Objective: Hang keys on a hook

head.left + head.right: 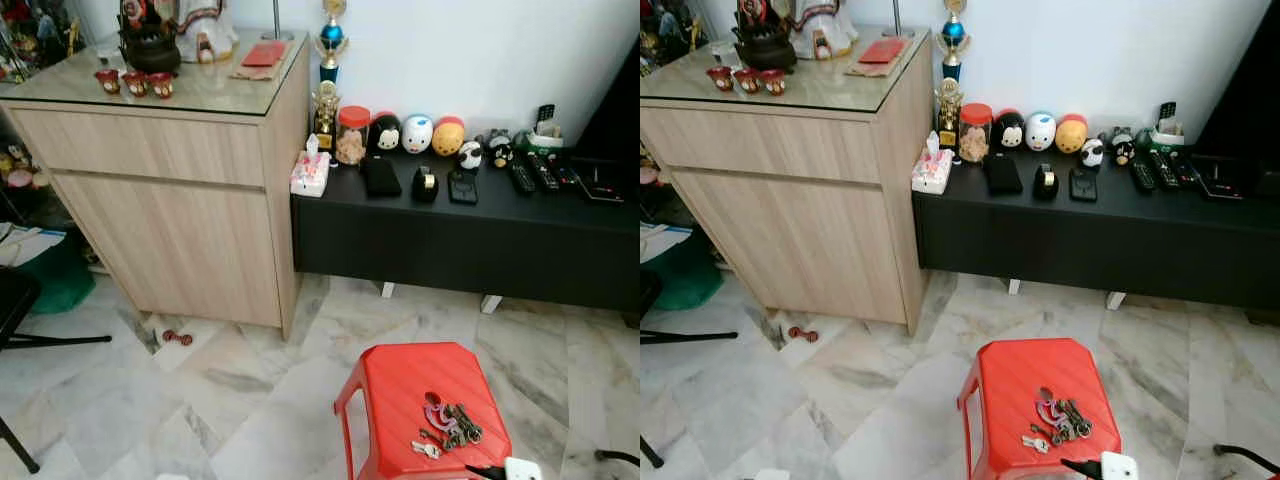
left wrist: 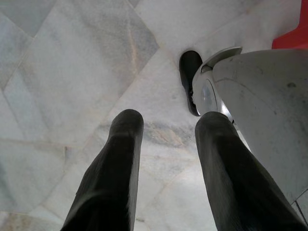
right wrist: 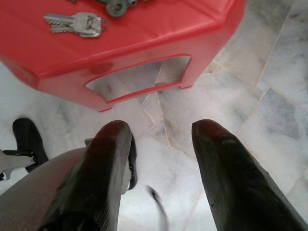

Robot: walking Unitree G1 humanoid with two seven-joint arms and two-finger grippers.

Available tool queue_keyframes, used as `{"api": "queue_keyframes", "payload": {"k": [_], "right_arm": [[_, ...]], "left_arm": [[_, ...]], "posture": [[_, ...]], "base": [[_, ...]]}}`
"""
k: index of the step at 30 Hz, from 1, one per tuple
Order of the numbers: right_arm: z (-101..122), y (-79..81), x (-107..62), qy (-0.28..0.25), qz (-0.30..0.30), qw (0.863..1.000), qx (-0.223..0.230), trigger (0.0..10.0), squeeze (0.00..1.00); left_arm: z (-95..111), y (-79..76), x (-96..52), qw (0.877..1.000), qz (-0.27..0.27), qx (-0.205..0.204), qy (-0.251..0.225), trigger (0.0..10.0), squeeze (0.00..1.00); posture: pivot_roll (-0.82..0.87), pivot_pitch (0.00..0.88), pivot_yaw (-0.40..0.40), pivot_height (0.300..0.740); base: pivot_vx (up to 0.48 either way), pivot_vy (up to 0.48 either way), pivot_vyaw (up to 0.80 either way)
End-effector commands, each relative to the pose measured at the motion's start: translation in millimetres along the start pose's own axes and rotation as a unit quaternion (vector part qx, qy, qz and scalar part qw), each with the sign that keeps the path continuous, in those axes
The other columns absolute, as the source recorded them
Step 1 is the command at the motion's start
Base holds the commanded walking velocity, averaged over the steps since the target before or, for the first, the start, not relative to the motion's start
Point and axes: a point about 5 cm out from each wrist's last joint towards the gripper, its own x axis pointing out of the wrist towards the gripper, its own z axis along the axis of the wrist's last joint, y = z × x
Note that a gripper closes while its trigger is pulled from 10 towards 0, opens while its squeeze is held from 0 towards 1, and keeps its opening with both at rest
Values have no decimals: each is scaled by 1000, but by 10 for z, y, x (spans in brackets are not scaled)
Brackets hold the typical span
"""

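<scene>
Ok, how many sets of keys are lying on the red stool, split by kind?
Large mixed bunch with pink ring: 1
Small silver key set: 1
Total: 2

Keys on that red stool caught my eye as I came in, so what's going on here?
Nothing is being handled yet. A bunch of keys lies on the red stool on the marble floor, before a wooden cabinet and a black bench. The left gripper and right gripper both hang open and empty, the right one beside the stool.
</scene>
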Motion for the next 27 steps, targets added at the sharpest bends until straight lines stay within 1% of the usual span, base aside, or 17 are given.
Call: {"api": "queue_keyframes", "payload": {"k": [1,3,4,6,7,8,9,11,12,14,17,21,23,24,25,26,27], "right_arm": [[58,-3,5,-9,-5,1000,0,10000,0],[64,11,9,-9,-5,1000,0,10000,0],[110,217,50,-10,3,1000,-4,10000,0],[143,327,68,-11,8,1000,-6,10000,0],[143,327,68,-11,8,1000,-6,10000,0],[168,403,78,-13,11,1000,-6,10000,0],[168,403,78,-13,11,1000,-6,10000,0],[194,574,94,-15,20,1000,-8,10000,0],[194,574,94,-15,20,1000,-8,10000,0],[210,649,99,-16,24,1000,-8,10000,0],[215,676,100,-17,25,1000,-8,10000,0],[242,811,104,-20,31,999,-9,10000,0],[257,909,103,-22,34,999,-10,10000,0],[259,924,103,-22,35,999,-10,10000,0],[251,794,104,-22,27,999,-7,10000,0],[240,618,99,-22,17,1000,-4,10000,0],[237,579,96,-22,15,1000,-3,10000,0]], "left_arm": [[-24,11,-4,1000,1,1,4,10000,0],[-24,11,-4,1000,1,1,4,10000,0],[-24,12,-4,1000,2,1,4,10000,0],[-23,13,-4,1000,2,1,4,10000,0],[-23,13,-4,1000,2,1,4,10000,0],[-24,14,-4,1000,3,1,5,10000,0],[-24,14,-4,1000,3,1,5,10000,0],[-24,15,-4,1000,4,2,6,10000,0],[-24,15,-4,1000,4,2,6,10000,0],[-19,21,-4,1000,10,-4,2,10000,0],[-18,21,-4,1000,9,-1,2,10000,0],[-16,20,-4,1000,8,0,2,10000,0],[-16,17,-4,1000,6,-2,2,10000,0],[-17,15,-4,1000,6,-2,2,10000,0],[-16,14,-3,1000,5,-2,2,10000,0],[-15,14,-3,1000,5,-4,1,10000,0],[-15,15,-3,1000,5,-5,1,10000,0]], "posture": [[-31,0,-47,740],[-31,0,-47,740],[-30,0,-48,740],[-30,0,-48,740],[-30,0,-48,740],[-30,0,-48,740],[-30,0,-48,740],[-30,0,-47,740],[-30,0,-47,740],[-30,0,-47,740],[-30,0,-47,740],[-30,0,-47,740],[-31,0,-47,740],[-31,0,-47,740],[-29,0,-48,740],[-31,0,-47,740],[-31,0,-47,740]], "base": [[0,0,0],[0,0,0],[0,0,0],[0,0,0],[0,0,0],[0,0,0],[0,0,0],[0,0,0],[0,0,0],[0,0,0],[0,0,0],[0,0,0],[0,0,0],[0,0,0],[0,0,0],[0,0,0],[0,0,0]]}}
